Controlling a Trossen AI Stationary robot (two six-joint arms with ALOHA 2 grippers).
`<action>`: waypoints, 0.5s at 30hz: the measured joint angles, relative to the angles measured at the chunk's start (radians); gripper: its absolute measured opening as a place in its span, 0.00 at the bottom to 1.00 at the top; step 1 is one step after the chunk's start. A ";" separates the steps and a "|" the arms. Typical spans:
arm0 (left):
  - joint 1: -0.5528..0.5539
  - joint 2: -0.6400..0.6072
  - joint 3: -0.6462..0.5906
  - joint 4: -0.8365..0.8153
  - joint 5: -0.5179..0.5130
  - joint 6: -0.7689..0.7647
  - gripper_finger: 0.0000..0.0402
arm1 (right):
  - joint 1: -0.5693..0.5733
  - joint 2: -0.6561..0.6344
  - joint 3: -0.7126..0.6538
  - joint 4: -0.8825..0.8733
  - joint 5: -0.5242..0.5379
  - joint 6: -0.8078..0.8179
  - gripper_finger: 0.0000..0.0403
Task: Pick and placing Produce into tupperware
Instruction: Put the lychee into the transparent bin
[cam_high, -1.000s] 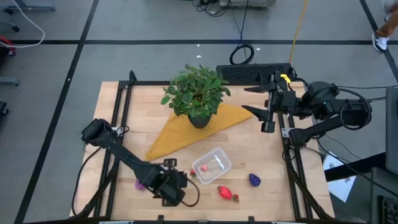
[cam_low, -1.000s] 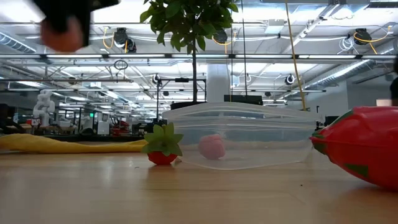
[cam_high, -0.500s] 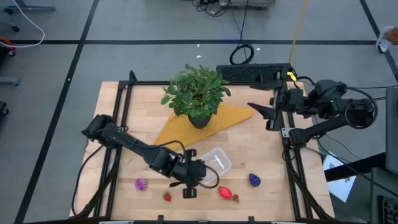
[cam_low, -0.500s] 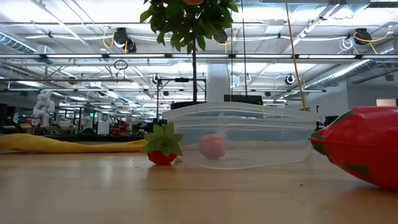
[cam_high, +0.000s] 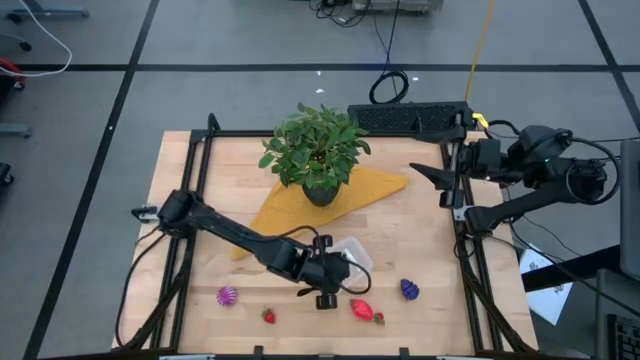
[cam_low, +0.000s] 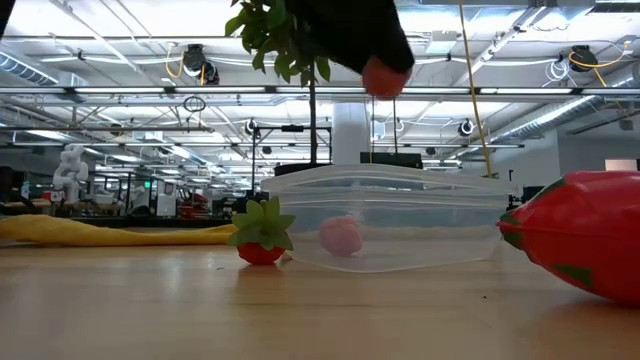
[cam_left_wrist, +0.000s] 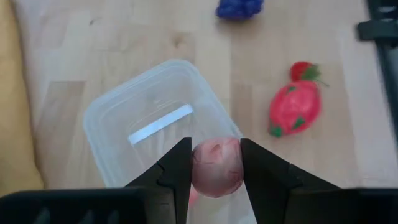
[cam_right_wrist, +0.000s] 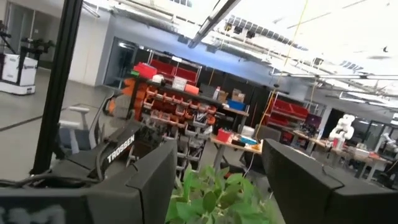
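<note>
My left gripper (cam_high: 335, 272) is shut on a pink round piece (cam_left_wrist: 216, 167) and hovers above the clear tupperware (cam_high: 356, 256), which rests flat on the table. Another pink piece (cam_low: 341, 235) lies inside the tupperware. A small strawberry (cam_low: 262, 240) rests on the table to the left of the tupperware, apart from it. Also on the table are a red strawberry-like piece (cam_high: 364, 309), a purple knobbly piece (cam_high: 409, 289), a pink-purple piece (cam_high: 228, 295) and a tiny red one (cam_high: 268, 316). My right gripper (cam_high: 445, 185) is open and empty, high at the far right. My left gripper pinches the pink round piece by its two opposite sides (cam_left_wrist: 198, 169) between the two fingers. The fingers come from above, slanting down toward the table's right. The piece (cam_low: 383, 78) is lifted clear, above the tupperware's rim.
A potted green plant (cam_high: 318, 150) stands on a yellow cloth (cam_high: 300, 215) behind the tupperware. Black frame rails (cam_high: 195, 190) run along the table's left and right sides. Bare wood shows at the near left.
My left gripper has carried the pink piece from the near left toward the table's right, ending above the tupperware, and has stayed shut on it. My right arm has drawn back a little toward the right edge.
</note>
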 joint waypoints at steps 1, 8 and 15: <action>0.000 0.006 0.000 0.004 -0.009 -0.002 0.31 | 0.000 -0.002 0.000 -0.014 0.000 0.002 0.57; 0.003 0.050 0.001 -0.023 -0.045 -0.060 0.31 | 0.000 -0.002 0.000 -0.042 0.000 0.003 0.57; 0.003 0.075 0.000 -0.106 -0.052 -0.155 0.31 | 0.000 -0.002 0.000 -0.056 0.000 0.003 0.57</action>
